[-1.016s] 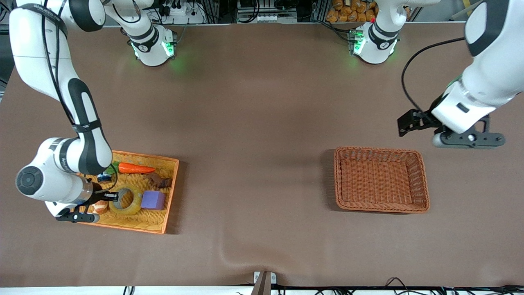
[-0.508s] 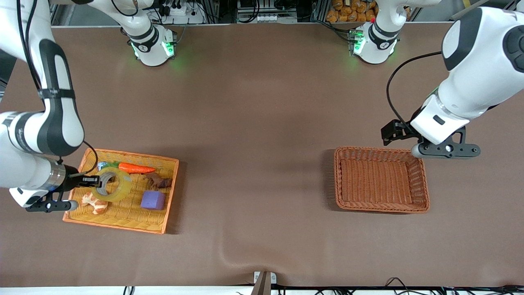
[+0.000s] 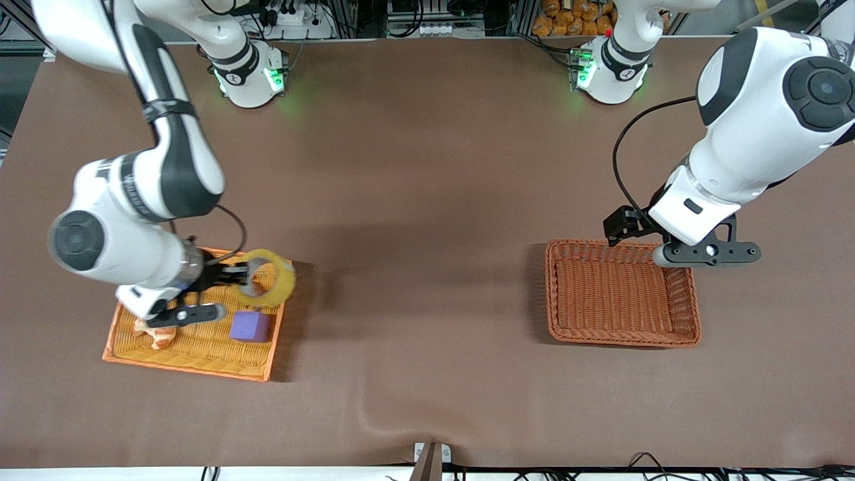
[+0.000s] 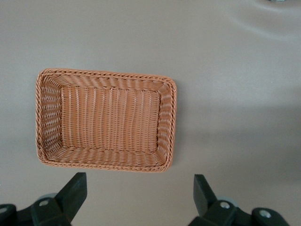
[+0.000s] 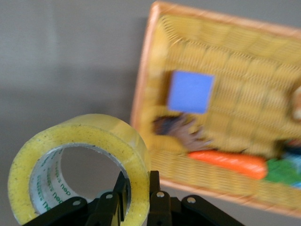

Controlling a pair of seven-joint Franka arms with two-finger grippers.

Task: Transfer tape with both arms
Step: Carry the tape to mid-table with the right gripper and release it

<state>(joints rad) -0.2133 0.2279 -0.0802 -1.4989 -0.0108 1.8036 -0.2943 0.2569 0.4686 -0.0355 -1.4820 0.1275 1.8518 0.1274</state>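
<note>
Purple cube (image 3: 250,326), carrot (image 5: 227,163) in yellow tray (image 3: 200,354); brown basket (image 3: 688,307).

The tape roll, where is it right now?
The tape roll is held in the right gripper, lifted over the yellow tray's edge.

The brown table (image 3: 414,200) carries a yellow basket (image 3: 194,347) and a seemingly empty brown basket (image 3: 621,334).

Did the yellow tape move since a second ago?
Yes. The tape, pinched in the right hand, rose out of the yellow basket and now hangs over its edge toward the brown basket.
</note>
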